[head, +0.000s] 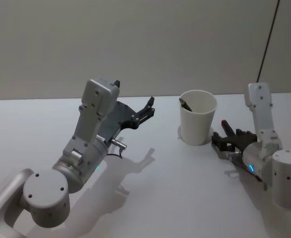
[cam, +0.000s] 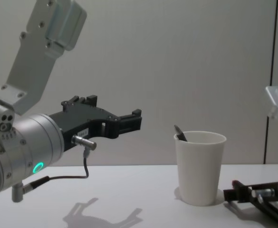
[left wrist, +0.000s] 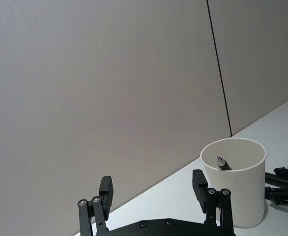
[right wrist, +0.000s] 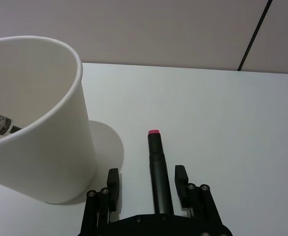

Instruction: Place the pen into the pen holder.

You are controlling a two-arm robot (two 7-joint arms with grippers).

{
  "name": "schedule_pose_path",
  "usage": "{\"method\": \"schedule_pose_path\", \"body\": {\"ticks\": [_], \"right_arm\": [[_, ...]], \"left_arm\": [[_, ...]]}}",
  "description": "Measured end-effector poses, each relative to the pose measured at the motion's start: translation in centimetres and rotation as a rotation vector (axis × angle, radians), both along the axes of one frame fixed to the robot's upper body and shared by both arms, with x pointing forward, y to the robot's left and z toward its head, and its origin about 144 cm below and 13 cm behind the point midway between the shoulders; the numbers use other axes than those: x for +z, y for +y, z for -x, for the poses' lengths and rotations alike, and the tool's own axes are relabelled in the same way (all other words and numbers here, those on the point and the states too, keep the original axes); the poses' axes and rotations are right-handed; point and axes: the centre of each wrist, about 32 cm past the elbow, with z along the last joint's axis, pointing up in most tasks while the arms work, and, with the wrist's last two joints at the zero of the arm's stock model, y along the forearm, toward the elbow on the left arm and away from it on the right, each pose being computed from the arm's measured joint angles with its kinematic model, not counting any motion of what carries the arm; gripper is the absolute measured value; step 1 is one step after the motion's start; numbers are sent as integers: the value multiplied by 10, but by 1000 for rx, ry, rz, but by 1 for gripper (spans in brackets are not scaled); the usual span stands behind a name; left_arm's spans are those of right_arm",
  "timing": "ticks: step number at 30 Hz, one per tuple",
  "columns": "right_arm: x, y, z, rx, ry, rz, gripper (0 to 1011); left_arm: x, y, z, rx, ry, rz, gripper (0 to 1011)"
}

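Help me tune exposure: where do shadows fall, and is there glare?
Head view: the left gripper casts a soft shadow on the table. Chest view: the same shadow lies faint under it. Right wrist view: the pen holder shades the table beside it; no glare in any view.

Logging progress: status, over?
Left gripper raised, open, empty. Right gripper low beside pen holder, open around pink-tipped pen. Dark pen in holder. Nothing blocking.

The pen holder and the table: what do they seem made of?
The pen holder looks like thin white paper, matt, judging by its rolled rim. The table seems smooth white laminate or painted board, with soft shadows; I cannot tell which.
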Motion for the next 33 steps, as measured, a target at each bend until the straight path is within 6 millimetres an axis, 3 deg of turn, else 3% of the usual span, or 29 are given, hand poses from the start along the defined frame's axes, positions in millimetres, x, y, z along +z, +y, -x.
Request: {"method": "schedule_pose_path", "body": {"ticks": [33], "right_arm": [[0, -4, 3, -21, -6, -22, 485]], "left_arm": [[0, 0, 0, 0, 0, 0, 1001]]}}
